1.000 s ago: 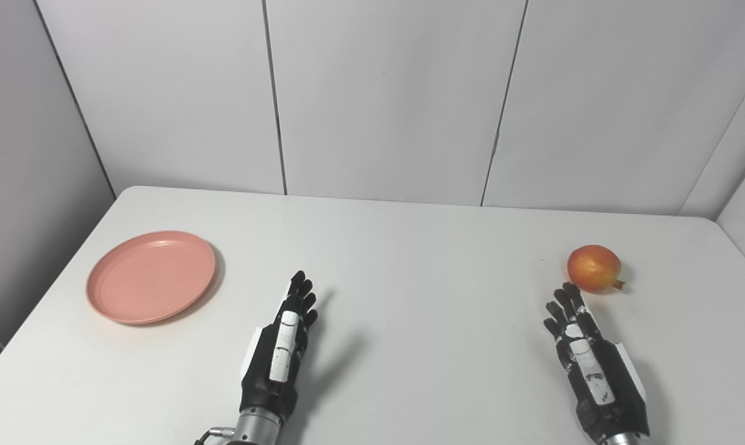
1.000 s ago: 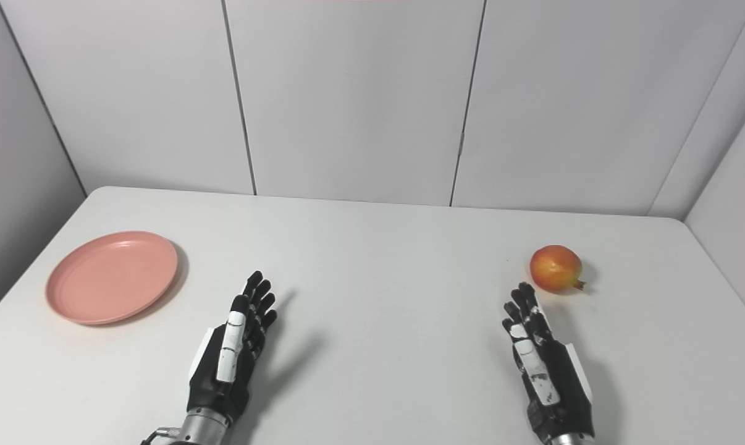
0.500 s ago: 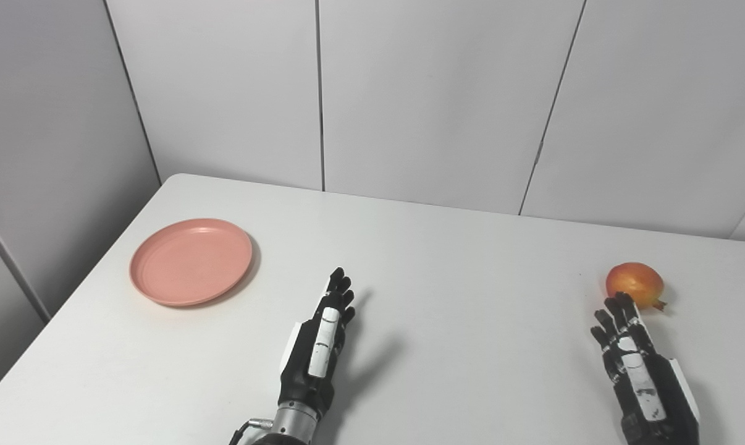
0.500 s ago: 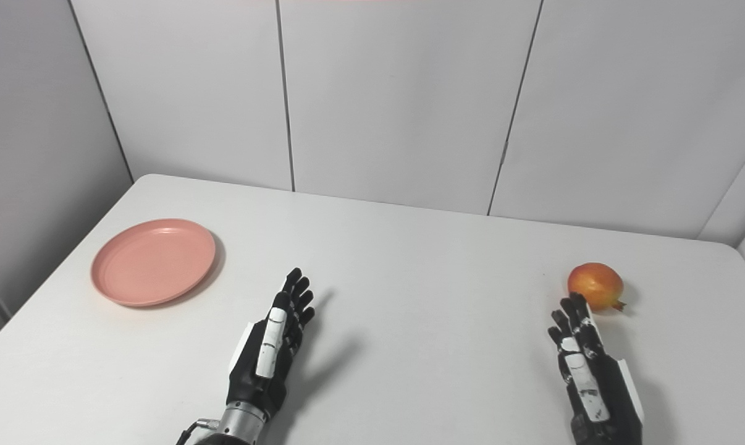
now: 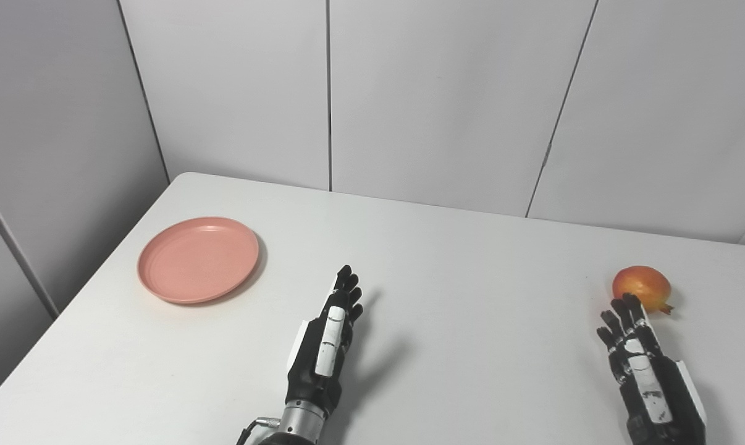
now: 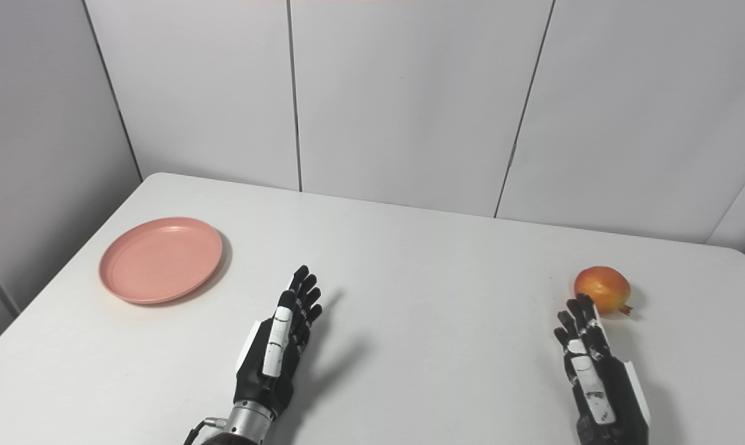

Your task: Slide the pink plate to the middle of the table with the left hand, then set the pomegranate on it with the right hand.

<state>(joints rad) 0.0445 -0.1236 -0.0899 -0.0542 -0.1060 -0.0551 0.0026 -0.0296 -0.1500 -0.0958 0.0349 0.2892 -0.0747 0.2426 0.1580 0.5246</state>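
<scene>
1. Only your camera has shifted since before; nothing on the tabletop (image 5: 471, 296) moved.
2. Your left robot hand (image 5: 325, 352) lies open, well right of the pink plate (image 5: 198, 259).
3. Your right robot hand (image 5: 647, 371) lies open, fingertips just short of the pomegranate (image 5: 641, 287).

One pink plate (image 5: 198, 259) and one pomegranate (image 5: 642, 288) sat on a single white table (image 5: 471, 321). Two robot hands were in view, the left hand (image 5: 324, 353) and the right hand (image 5: 646, 374), each one black with white panels. Four grey wall panels stood behind the table's far edge.
</scene>
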